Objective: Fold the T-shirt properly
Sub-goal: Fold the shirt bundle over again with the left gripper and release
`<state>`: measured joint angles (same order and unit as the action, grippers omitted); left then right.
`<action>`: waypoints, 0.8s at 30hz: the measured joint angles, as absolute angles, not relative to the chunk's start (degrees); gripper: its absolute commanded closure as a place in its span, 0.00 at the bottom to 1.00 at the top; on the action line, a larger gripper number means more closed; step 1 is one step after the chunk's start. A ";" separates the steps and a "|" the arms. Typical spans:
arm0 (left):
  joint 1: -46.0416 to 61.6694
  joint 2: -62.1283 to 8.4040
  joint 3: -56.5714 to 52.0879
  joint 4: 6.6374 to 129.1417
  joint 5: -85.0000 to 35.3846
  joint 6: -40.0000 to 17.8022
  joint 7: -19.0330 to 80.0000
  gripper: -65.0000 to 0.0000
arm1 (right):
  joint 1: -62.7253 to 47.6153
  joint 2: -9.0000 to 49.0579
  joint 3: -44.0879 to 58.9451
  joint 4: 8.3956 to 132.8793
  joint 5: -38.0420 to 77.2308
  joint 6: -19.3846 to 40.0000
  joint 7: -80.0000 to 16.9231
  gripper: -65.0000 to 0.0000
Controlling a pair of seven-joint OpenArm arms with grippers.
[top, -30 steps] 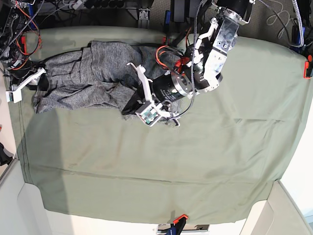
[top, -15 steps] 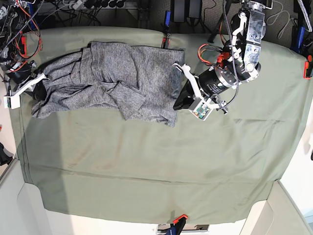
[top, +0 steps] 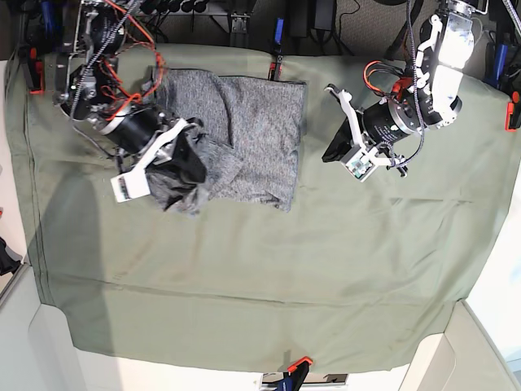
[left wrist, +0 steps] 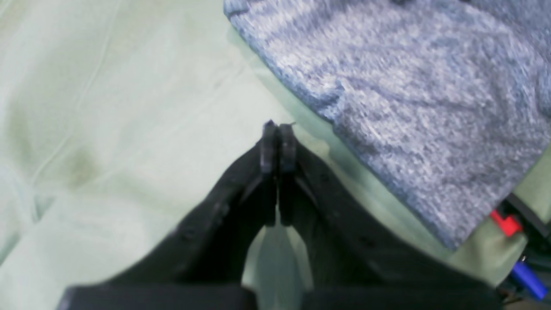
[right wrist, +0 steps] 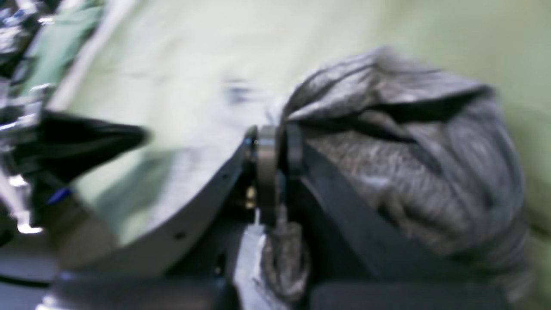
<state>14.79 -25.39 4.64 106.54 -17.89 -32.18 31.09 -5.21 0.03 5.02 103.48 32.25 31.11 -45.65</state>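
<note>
T-shirt sits at 11 o'clock on the green cloth. Right gripper is clamped on a bunched edge, probably a sleeve; blurry. Left gripper is closed, empty, clear of it. Soft, limp knit: pinch hems or corners.

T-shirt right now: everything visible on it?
The T-shirt is heather-grey mottled knit, soft and rumpled. It lies near the far edge of the olive table cloth. The part toward the left gripper lies fairly flat with a straight hemmed edge; that gripper is shut, empty and clear of it. The other end is bunched and lifted, pinched in the jaws of the right gripper, with folds hanging around them.
</note>
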 measured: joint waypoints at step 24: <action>15.16 -26.06 -1.85 106.54 -30.09 -35.22 30.61 1.00 | -4.03 -8.03 -16.67 97.49 21.50 31.18 -40.58 0.54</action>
<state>15.16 -26.06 -1.85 106.54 -30.09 -35.22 30.61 -4.03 -8.03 -16.67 97.49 21.50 31.18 -40.58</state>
